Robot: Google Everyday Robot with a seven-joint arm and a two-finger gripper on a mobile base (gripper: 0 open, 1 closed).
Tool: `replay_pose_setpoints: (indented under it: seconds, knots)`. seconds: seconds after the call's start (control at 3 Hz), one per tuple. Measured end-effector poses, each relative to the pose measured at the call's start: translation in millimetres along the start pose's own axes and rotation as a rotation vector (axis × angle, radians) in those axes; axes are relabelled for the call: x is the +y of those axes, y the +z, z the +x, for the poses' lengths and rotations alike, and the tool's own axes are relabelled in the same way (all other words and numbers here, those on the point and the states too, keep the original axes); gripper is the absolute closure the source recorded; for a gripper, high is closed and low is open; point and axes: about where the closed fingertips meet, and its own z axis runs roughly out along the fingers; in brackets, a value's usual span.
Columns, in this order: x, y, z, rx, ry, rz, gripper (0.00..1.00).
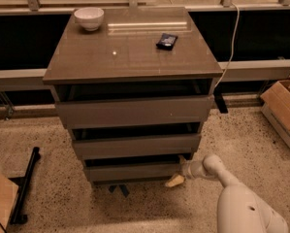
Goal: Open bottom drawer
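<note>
Reach comes from the lower right: the robot's white arm rises out of the bottom corner as a thick rounded link, bends at a small elbow-like joint, and then runs low and nearly level toward the left, just above the speckled floor. At its end the gripper sits at the right-hand end of the bottom drawer, right at that corner of the front, with a pale yellowish tip showing just below the drawer's lower edge. The gripper is still wide open, not yet holding the drawer edge. The bottom drawer is the lowest of three in the grey-brown cabinet, under the middle drawer and the top drawer. Its plain, handleless front faces the camera, and its long axis runs left to right, parallel to the fronts above. A dark strip shows between its upper edge and the middle drawer. On the glossy worktop stand a white bowl at the back left and a small dark object toward the back right, well apart. A cardboard box sits on the floor at the right edge.
</note>
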Motion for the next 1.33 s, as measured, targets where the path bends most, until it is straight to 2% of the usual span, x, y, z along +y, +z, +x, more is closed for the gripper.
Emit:
replay_pose_setpoints:
  seconds: [1.0,1.33]
  knots:
    - [1,-11,-12,0.000,0.000,0.000,0.84]
    - [1,-13,-14,0.000,0.000,0.000,1.00]
